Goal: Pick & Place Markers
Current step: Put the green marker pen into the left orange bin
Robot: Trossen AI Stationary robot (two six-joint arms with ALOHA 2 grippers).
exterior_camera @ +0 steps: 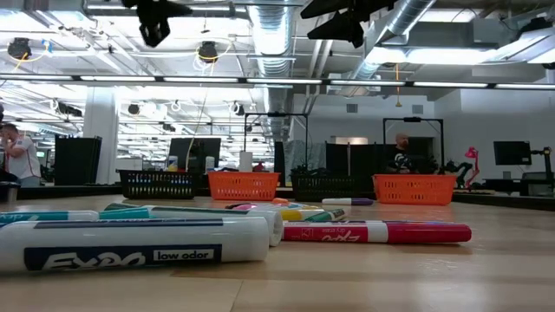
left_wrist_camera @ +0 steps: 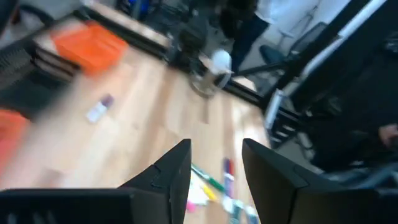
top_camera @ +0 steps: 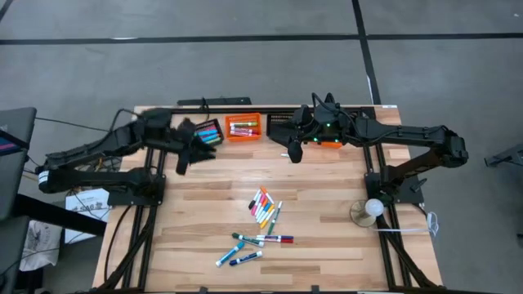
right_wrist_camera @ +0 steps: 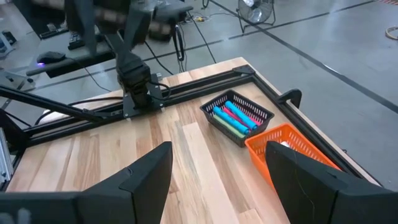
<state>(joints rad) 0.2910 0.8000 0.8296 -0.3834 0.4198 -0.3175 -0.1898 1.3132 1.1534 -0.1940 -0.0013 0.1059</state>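
High view showed me the markers [top_camera: 263,214] scattered at about six o'clock on the bench [top_camera: 327,245], well apart from the baskets [top_camera: 243,127] lined along twelve o'clock. My left hand [top_camera: 186,160] hung released near eleven o'clock, holding nothing. My right hand [top_camera: 293,152] hovered released too at one o'clock, presumably placed to reach down for another marker.

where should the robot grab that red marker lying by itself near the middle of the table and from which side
Grip the red marker around the middle of its barrel, coming straight down from above. It lies flat, running left to right in the high view, so the fingers should close across its thin width. Other markers crowd its left end, so staying mid-barrel or toward the red cap looks safest. The right end effector is open and empty.
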